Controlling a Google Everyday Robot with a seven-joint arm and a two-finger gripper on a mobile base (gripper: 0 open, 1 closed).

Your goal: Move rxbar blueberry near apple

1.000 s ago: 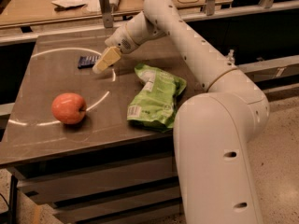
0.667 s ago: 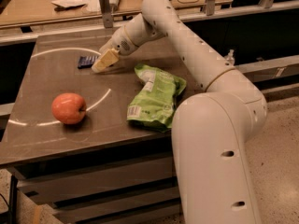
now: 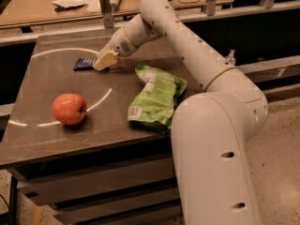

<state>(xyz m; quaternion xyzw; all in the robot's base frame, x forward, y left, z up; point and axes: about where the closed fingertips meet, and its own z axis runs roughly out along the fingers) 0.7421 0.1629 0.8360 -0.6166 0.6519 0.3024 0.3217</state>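
Note:
The rxbar blueberry is a small dark-blue flat bar lying on the grey table, far left of the middle. My gripper is low over the table, right at the bar's right end, touching or nearly touching it. The apple, red-orange and round, sits nearer the front left, well apart from the bar and the gripper.
A large light-green snack bag lies right of the middle, close to my arm's base. A wooden bench with papers and tools stands behind the table. The table's front edge drops to the floor.
My gripper has moved slightly left and down toward the blue bar. The bar has shifted slightly left; the apple and bag have not moved.

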